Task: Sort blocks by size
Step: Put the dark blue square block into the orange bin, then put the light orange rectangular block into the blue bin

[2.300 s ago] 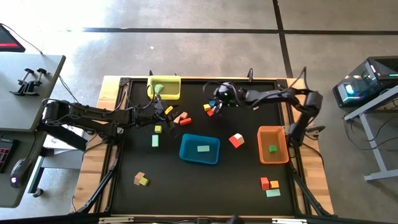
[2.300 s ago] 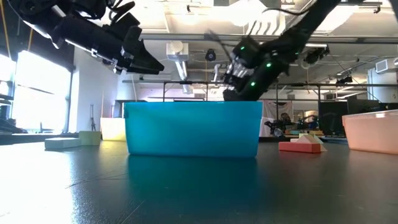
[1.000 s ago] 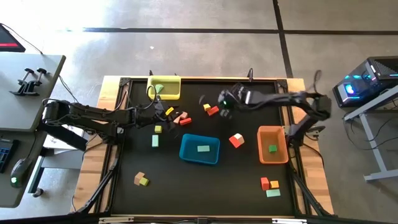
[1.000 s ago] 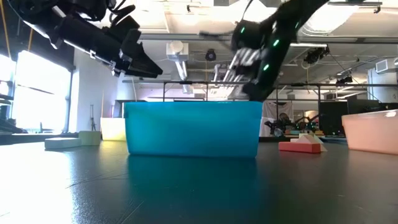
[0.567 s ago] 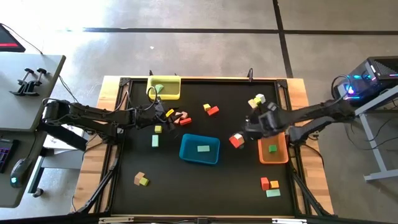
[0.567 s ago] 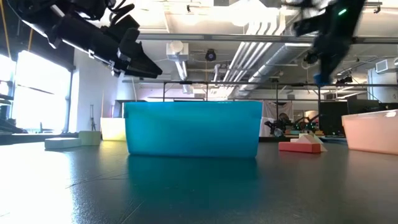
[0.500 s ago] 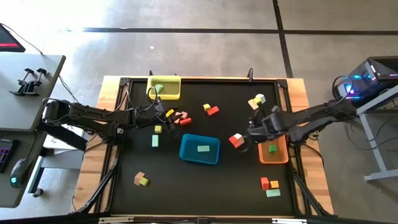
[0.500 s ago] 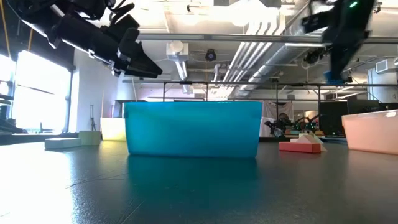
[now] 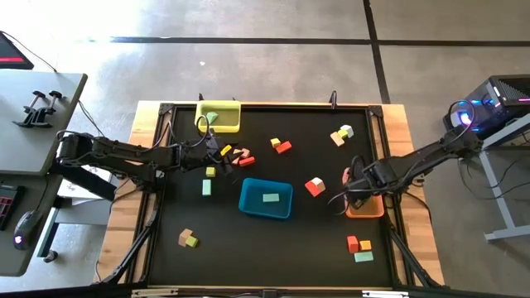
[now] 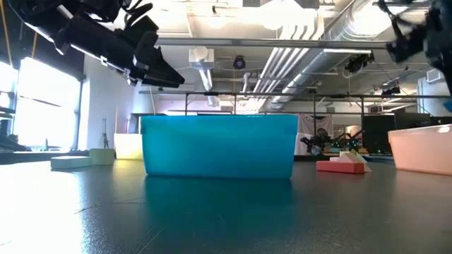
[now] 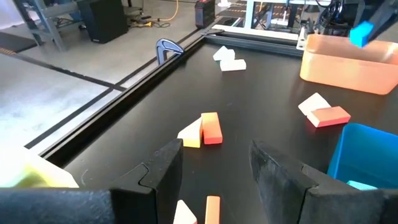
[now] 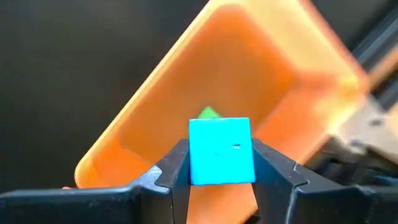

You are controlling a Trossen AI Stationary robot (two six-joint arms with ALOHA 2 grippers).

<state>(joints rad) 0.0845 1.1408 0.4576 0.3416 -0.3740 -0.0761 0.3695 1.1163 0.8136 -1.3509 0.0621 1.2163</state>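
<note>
Nearest the table's front edge in the high view: a tan and lime pair of blocks (image 9: 188,239) at the left, and an orange, red and pale green group (image 9: 359,247) at the right. Farther in, a blue tray (image 9: 266,199) at mid-table with a pale green bar (image 9: 270,197) inside; just right of it a red and white block pair (image 9: 315,186); left of it a pale green block (image 9: 206,188) and a small yellow one (image 9: 210,171). At the right side, an orange tray (image 12: 236,81) holding a green block (image 12: 209,112). Directly above that tray hangs the right gripper (image 12: 221,163), jaws clamped on a blue cube (image 12: 221,151), clear of the tray floor. At the left, the left gripper (image 11: 214,163) held above the table near a cluster of red, orange and tan blocks (image 9: 238,156), jaws apart with nothing between them. Beyond these, a red and yellow pair (image 9: 281,146) near the middle, a yellow and pale pair (image 9: 340,134) toward the far right. At the far edge, a yellow tray (image 9: 219,117) with a lime piece (image 9: 209,117) in it.
</note>
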